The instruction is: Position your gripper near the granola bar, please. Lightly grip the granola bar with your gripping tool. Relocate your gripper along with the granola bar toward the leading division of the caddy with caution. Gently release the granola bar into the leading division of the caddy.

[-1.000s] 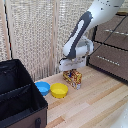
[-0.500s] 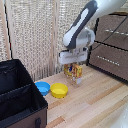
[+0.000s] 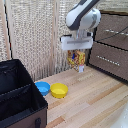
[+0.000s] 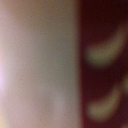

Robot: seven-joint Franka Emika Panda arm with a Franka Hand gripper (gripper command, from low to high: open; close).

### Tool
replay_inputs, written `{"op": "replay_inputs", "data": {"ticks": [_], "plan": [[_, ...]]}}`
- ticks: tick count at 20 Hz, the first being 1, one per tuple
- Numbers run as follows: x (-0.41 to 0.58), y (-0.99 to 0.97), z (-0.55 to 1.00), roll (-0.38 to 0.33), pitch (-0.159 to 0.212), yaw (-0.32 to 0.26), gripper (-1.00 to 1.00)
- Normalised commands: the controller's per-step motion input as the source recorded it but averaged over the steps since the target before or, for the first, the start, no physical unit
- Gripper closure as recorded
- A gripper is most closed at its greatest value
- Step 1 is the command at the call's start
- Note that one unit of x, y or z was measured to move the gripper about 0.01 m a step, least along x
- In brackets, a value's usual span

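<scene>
Table (image 3: 95, 100): light wooden top spreading across the near and right part of the exterior view, carrying the caddy and both bowls.
Cabinet (image 3: 112, 47): dark wooden drawer unit at the exterior view's far right, with pale handles on its fronts.
Caddy (image 3: 20, 97): large black soft-sided box at the exterior view's near left; a divider crosses it, setting a nearer compartment (image 3: 20, 105) off from a farther one.
Arm (image 3: 82, 17): white, coming down from the top of the exterior view, well right of the caddy and in front of the pale woven wall.
Gripper (image 3: 76, 51): under the white boxy wrist, raised above the table; the fingers are hidden behind the box top, and it holds the granola bar hanging from it.
Granola bar (image 3: 76, 59): flat box printed yellow, red and orange, hanging upright directly beneath the gripper, clear of the table, above and to the far right of the bowls and well apart from the caddy.
Yellow bowl (image 3: 59, 90): on the table, near side of the lifted box, just right of the blue bowl.
Blue bowl (image 3: 42, 88): on the table between the caddy and the yellow bowl, close beside both.
Wrist view: a close blur, pale on one side and dark red with pale curved marks on the other; too soft to name.
</scene>
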Motion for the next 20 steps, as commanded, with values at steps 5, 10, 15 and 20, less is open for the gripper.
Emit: {"op": "replay_inputs", "data": {"ticks": [5, 10, 15, 20], "plan": [[-0.043, 0.18, 0.76, 0.027, -0.059, -0.275, 1.0], [-0.024, 0.4, 0.63, 0.001, -0.052, -0.234, 1.0], [-0.011, 0.67, 0.38, -0.011, -0.02, -0.166, 1.0], [0.0, 0.73, 0.16, -0.026, 0.002, -0.139, 1.0]]}}
